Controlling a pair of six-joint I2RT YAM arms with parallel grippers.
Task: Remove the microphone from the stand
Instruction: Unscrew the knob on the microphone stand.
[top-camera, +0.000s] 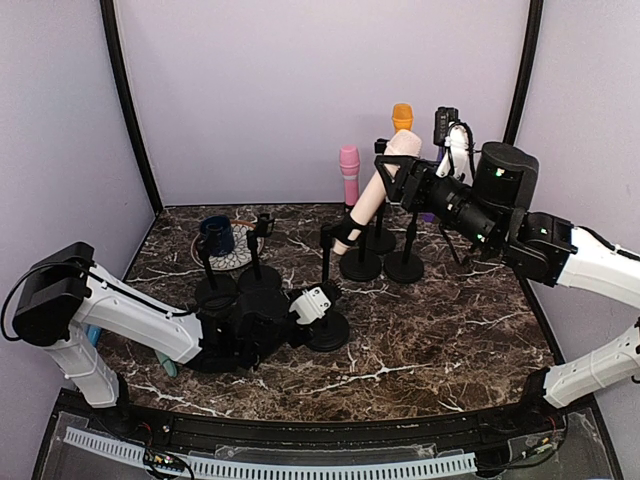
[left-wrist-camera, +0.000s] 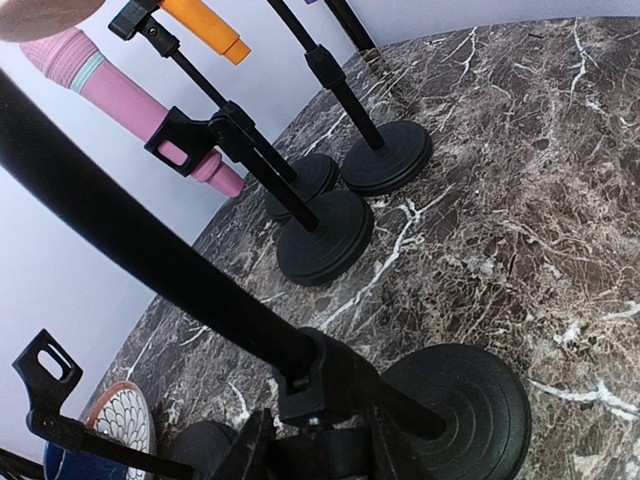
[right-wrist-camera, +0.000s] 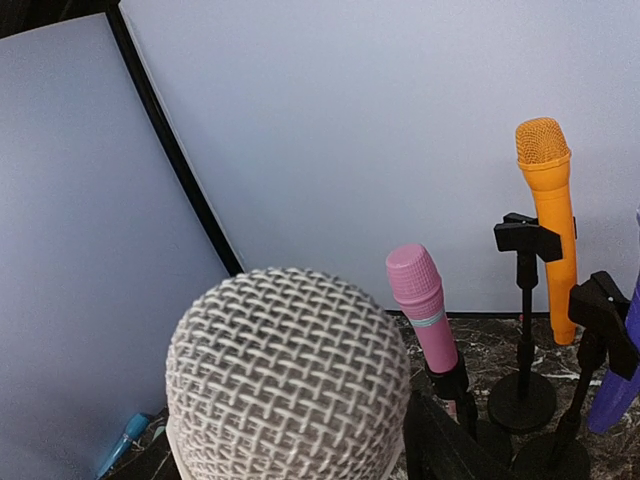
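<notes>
Holding the microphone: my right gripper (top-camera: 402, 170), jaws clenched on the cream microphone (top-camera: 372, 195) near its head.
Microphone: tilted, its lower end seated in the clip (top-camera: 347, 229) of the front stand (top-camera: 326, 265).
Left gripper (top-camera: 322, 298): looks clamped around that stand's pole about midway up, though its fingers are partly hidden from me.

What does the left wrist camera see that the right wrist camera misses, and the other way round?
Only the left wrist view: a black stand pole running to its round base, an empty black clip and a blue-patterned dish. Only the right wrist view: the cream microphone's silver mesh head filling the foreground, and a teal object at the lower left. Both: the pink microphone and the orange microphone, clipped on black stands.
</notes>
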